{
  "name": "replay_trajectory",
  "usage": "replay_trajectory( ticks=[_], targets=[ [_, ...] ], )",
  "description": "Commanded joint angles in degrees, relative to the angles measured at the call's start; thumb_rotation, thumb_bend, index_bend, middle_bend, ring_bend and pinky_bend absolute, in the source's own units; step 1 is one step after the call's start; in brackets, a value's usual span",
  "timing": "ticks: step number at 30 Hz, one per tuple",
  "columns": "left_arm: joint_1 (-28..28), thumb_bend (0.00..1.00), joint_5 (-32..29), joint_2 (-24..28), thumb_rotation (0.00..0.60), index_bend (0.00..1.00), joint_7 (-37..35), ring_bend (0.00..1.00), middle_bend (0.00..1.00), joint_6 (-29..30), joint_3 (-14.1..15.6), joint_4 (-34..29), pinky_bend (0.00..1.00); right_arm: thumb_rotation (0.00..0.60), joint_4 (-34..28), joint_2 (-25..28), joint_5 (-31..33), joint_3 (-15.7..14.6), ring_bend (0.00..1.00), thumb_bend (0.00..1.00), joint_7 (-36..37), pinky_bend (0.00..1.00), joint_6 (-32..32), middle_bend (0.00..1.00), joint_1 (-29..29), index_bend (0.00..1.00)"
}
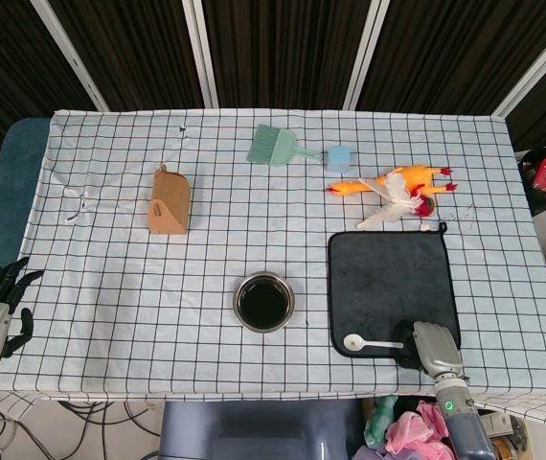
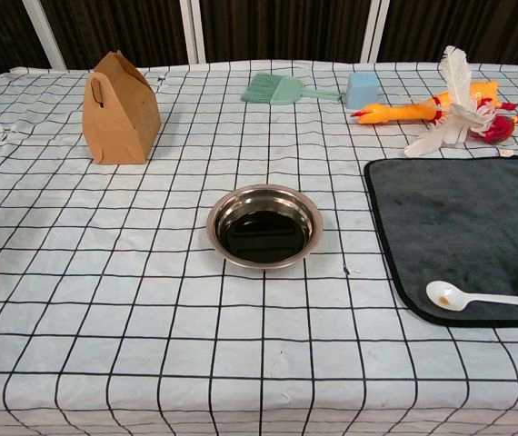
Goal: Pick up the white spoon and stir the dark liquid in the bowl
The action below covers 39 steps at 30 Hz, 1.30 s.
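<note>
Far off at the left edge, the left hand (image 1: 0,297) hangs beside the table with its dark fingers spread and nothing in them; it looks parked out of the way, since nothing in this job lies on that side. Moving in, a brown paper box (image 2: 120,109) stands upright on the checked tablecloth (image 1: 110,287), well apart from the work. Near the middle sits the metal bowl (image 2: 263,226) with the dark liquid (image 2: 262,232) lying flat inside, set where either arm could reach it. Behind it, toward the far edge, lie a green brush (image 1: 273,146) and a small blue block (image 1: 338,158), then a rubber chicken (image 1: 393,187).

Right of the bowl is a dark mat (image 2: 459,227), and the white spoon (image 2: 477,298) lies along its near edge, bowl end pointing toward the metal bowl, handle running out to the right. That handle ends at the right hand (image 1: 424,347), which sits at the mat's near right corner. Its dark fingers are at the handle's tip, but I cannot tell whether they have closed on it. The spoon lies flat, not lifted, so I judge the pick-up is not yet done.
</note>
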Motion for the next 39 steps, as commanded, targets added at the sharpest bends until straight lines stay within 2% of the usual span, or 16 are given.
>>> replay_trajectory(
  ticks=[1,22,39],
  targets=[
    [0.0,0.73,0.0,0.0,0.6,0.17,0.0,0.0,0.0,0.0,0.0,0.0,0.0,0.6,0.1,-0.1,-0.1,0.1,1.0,0.29,0.0,1.0,0.0,0.95,0.0,0.54],
    [0.0,0.73,0.0,0.0,0.6,0.17,0.0,0.0,0.0,0.0,0.0,0.1,0.0,0.6,0.4,-0.6,0.4,0.6,1.0,0.3,-0.3,1.0,-0.7,0.95,-0.1,0.55],
    [0.0,0.73,-0.1,0.0,0.6,0.17,0.0,0.0,0.0,0.0,0.0,0.1,0.0,0.6,0.7,-0.6,-0.5,1.0,1.0,0.36,0.8,1.0,-1.0,0.96,-0.1,0.57]
  ],
)
